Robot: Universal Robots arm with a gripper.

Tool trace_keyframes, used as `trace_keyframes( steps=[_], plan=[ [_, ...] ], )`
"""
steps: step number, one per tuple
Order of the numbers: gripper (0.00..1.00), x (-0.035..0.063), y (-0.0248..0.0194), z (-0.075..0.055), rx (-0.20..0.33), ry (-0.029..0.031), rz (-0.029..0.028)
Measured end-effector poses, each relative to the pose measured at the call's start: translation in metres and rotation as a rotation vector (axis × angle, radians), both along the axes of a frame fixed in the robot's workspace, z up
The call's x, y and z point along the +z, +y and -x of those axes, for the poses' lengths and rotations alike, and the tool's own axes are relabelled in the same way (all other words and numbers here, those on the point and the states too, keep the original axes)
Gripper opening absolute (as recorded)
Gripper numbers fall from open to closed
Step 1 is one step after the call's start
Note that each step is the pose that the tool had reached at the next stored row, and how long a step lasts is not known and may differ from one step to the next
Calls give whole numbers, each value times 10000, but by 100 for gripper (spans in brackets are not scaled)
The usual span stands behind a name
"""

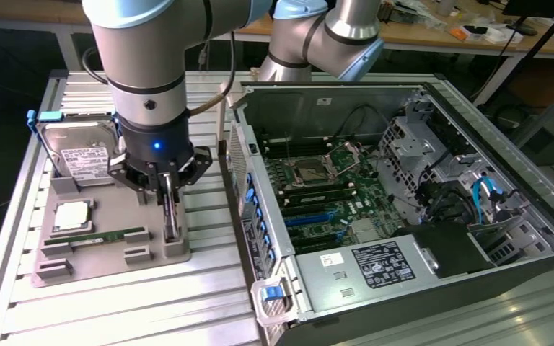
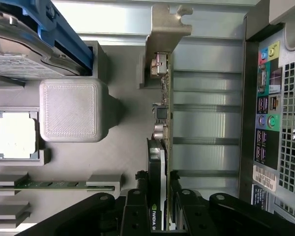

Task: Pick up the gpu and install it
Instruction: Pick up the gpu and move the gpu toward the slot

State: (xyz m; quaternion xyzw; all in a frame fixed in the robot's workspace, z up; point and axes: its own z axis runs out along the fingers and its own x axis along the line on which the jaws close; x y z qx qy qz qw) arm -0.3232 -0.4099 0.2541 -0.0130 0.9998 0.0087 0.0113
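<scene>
Evidently the gripper [image 2: 156, 183] pinched the gpu [image 2: 165, 105] by its cooler, the card standing on edge in the grey holder tray [image 1: 113, 259] beside the open computer case [image 1: 320, 108], so a straight, untilted lift would probably have kept its bracket [image 2: 163, 34] from snagging.

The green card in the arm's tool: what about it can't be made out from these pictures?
- Wrist view: the gpu shows edge-on, so its flat faces are hidden; the tool and the picture's edge cut off the end away from its bracket.
- Exterior view: the tool covers the gpu's top; the rest is a thin sliver.
</scene>
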Motion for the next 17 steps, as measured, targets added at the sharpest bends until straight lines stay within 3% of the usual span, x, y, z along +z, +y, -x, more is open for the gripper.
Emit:
trace_keyframes(
  steps=[10, 17],
  plan=[
    [27, 97, 0, 0, 0, -1, -1],
    [27, 254, 1, 0, 1, 0, 0]
  ],
)
